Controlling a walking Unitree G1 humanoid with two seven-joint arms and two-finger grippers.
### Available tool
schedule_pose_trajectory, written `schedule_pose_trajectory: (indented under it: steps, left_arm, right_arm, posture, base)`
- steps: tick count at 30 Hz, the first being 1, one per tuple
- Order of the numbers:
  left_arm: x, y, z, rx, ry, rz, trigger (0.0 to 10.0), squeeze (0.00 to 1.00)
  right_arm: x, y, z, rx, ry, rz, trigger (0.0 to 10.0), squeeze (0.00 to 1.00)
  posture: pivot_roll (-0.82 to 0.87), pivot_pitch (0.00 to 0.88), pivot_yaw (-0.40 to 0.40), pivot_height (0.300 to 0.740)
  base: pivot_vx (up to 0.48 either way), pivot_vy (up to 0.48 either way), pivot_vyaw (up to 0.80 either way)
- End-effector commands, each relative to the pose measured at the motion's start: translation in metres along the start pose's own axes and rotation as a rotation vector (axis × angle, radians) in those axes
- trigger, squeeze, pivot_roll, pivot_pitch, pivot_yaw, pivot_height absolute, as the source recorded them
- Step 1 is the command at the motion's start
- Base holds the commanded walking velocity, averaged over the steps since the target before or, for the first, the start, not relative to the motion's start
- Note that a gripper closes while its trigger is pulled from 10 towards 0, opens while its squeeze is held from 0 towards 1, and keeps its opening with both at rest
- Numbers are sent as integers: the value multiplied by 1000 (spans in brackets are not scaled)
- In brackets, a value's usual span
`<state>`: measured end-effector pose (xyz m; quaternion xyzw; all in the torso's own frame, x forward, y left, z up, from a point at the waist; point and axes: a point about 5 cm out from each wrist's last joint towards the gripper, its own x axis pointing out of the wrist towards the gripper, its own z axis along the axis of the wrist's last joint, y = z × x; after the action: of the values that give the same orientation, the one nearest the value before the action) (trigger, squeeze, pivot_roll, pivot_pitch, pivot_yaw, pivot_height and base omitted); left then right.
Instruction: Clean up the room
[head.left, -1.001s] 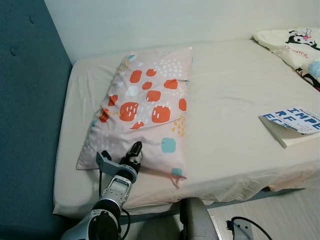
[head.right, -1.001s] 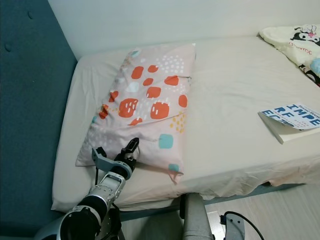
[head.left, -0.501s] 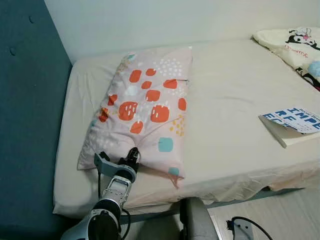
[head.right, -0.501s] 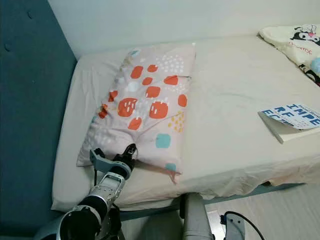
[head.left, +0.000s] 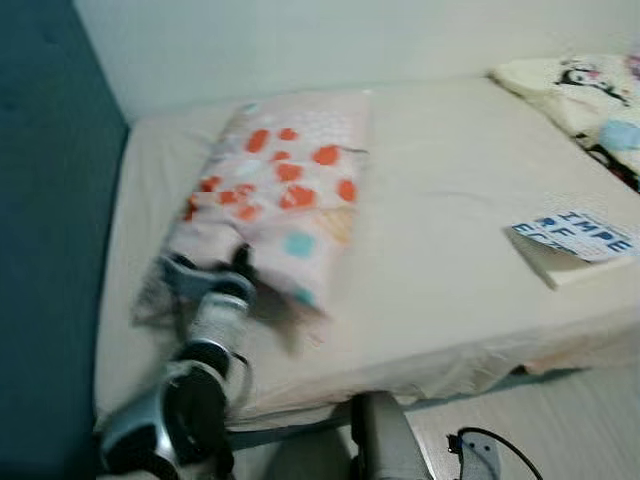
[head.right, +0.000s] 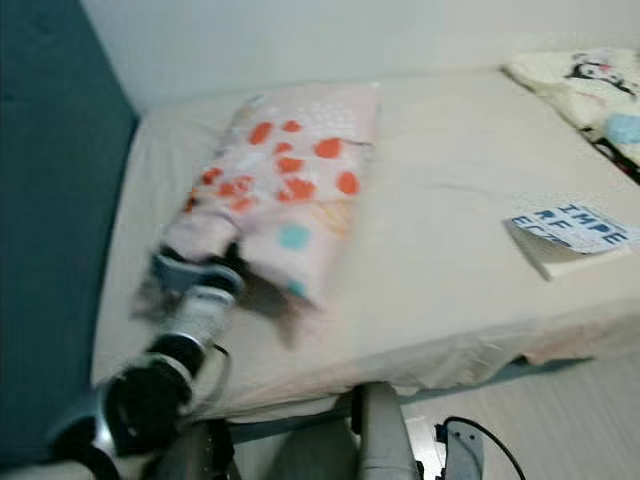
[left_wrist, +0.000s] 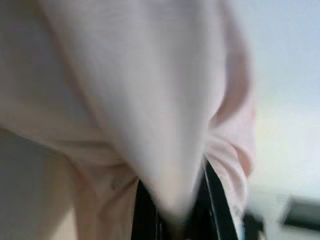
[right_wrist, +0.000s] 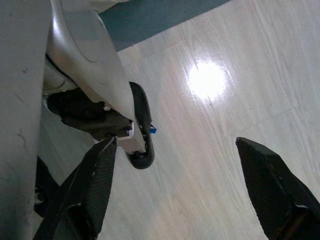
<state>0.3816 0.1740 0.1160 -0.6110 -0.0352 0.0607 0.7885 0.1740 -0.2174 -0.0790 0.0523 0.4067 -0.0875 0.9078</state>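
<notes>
One pillow (head.left: 270, 195) lies on the bed (head.left: 450, 280) near its head end in my blurred head views, the middle of its near edge pinched in my left gripper (head.left: 235, 265). My left wrist view has pink fabric clamped between the fingers (left_wrist: 142, 210). My right wrist view has the right gripper (right_wrist: 175, 200) spread wide over the wood floor (right_wrist: 210, 80).

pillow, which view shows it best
The right eye view: the whole pillow lies on the bed, its near end lifted by the left tool. The left wrist view gives blurred pink fabric between the fingers.
</notes>
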Motion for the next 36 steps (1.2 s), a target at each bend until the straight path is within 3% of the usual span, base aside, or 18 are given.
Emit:
schedule_pose_trajectory:
  steps: [1, 4, 7, 10, 11, 12, 16, 20, 21, 24, 25, 30, 36]
  left_arm:
    - [-9, 29, 38, 50, -123, 124, 0, 0]
    - [-20, 48, 73, 133, -219, 225, 0, 0]
    - [-27, 59, 84, 199, -247, 283, 0, 0]
    - [-46, 82, 97, 372, -273, 412, 0, 0]
    - [-46, 82, 97, 372, -273, 412, 0, 0]
    - [-53, 89, 103, 455, -287, 464, 0, 0]
    - [-67, 102, 111, 551, -324, 560, 0, 0]
    - [-79, 112, 108, 609, -318, 604, 0, 0]
    - [-90, 119, 101, 637, -306, 623, 0, 0]
    - [-96, 120, 96, 642, -298, 621, 0, 0]
    - [-109, 119, 87, 652, -278, 611, 0, 0]
    - [-127, 110, 77, 659, -252, 597, 0, 0]
    - [-146, 79, 53, 676, -114, 453, 0, 0]
  right_arm:
    - [-2, 6, -12, 8, 48, 28, 10000, 0]
    - [-1, 7, -10, 6, 46, 36, 10000, 0]
    - [-1, 8, -9, 4, 46, 39, 10000, 0]
    - [0, 10, -8, -2, 48, 49, 10000, 0]
    - [0, 10, -8, -2, 48, 49, 10000, 0]
    - [1, 11, -7, -5, 48, 54, 10000, 0]
    - [2, 13, -4, -15, 48, 65, 10000, 0]
    - [3, 15, -1, -20, 45, 70, 10000, 0]
    - [4, 15, 2, -23, 41, 74, 10000, 0]
    - [4, 16, 3, -24, 40, 75, 10000, 0]
    - [4, 16, 3, -25, 40, 77, 10000, 0]
    - [4, 17, 3, -26, 43, 81, 10000, 0]
    - [5, 18, 4, -30, 49, 85, 10000, 0]
  posture:
    - [-89, 257, -12, 598]
    - [-78, 254, -16, 598]
    - [-67, 251, -20, 598]
    - [-47, 247, -27, 598]
    - [-47, 247, -27, 598]
    - [-41, 241, -32, 598]
    - [-27, 230, -35, 598]
    - [-19, 223, -30, 598]
    - [-15, 221, -27, 598]
    - [-12, 219, -26, 598]
    - [-5, 216, -23, 598]
    - [2, 214, -24, 598]
    - [15, 207, -20, 598]
  base:
    - [0, 0, 0]
    - [0, 0, 0]
    - [0, 0, 0]
    - [0, 0, 0]
    - [0, 0, 0]
    - [0, 0, 0]
    - [0, 0, 0]
    - [0, 0, 0]
    - [0, 0, 0]
    - [0, 0, 0]
    - [0, 0, 0]
    - [0, 0, 0]
    - [0, 0, 0]
